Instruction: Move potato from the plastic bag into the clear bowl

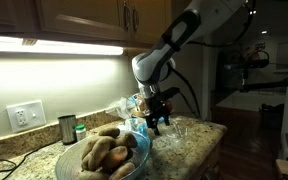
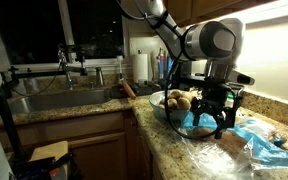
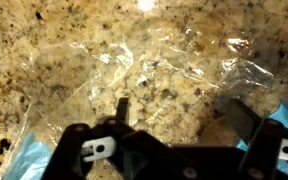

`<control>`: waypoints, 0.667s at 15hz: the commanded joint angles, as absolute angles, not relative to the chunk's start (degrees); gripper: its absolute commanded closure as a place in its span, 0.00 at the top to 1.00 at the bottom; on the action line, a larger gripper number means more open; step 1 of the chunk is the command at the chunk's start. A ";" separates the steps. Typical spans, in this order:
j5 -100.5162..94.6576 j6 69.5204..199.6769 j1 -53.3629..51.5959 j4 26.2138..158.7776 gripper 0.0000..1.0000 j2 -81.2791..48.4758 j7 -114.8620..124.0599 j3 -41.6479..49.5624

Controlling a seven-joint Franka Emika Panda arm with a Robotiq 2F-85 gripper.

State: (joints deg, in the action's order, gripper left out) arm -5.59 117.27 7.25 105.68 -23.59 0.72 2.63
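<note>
The gripper (image 3: 184,112) hung over the counter (image 3: 44,40) with its jaws spread apart and nothing between them. In the wrist view the two fingers (image 3: 122,106) framed a patch of crumpled clear bag (image 3: 159,70) lying flat on the granite, with blue plastic showing at the lower corners. A potato showed through the bag in that patch.

In both exterior views the potatoes (image 1: 102,150) (image 2: 180,100) sat heaped in the bowl (image 1: 72,165) (image 2: 162,110). The gripper (image 1: 159,125) (image 2: 212,124) stood just beside the bowl, on the bag's side (its tips above the counter, though contact with the plastic could not be told). The bag (image 2: 269,142) spread out past the gripper, blue and rumpled. Whether the potato lay inside it or under it could not be made out.

In an exterior view, a sink (image 2: 44,100) lay further along the counter. In an exterior view, a wall outlet (image 1: 24,116) and a small can (image 1: 67,128) stood behind the bowl.
</note>
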 commanded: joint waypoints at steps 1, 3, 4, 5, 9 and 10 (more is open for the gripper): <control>-4.29 116.01 6.98 104.71 1.00 -24.09 -1.46 3.13; -2.68 115.83 7.62 104.72 1.00 -24.11 -3.89 2.52; -1.85 115.69 7.78 104.72 1.00 -24.17 -4.95 2.38; -1.14 115.68 7.83 104.69 1.00 -24.24 -5.79 2.35; 0.90 115.58 7.93 104.52 1.00 -24.77 -8.24 2.34; 1.16 115.52 7.95 104.46 1.00 -24.90 -8.55 2.37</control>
State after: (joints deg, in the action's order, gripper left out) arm -0.48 117.27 7.36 105.66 -24.34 -6.38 2.52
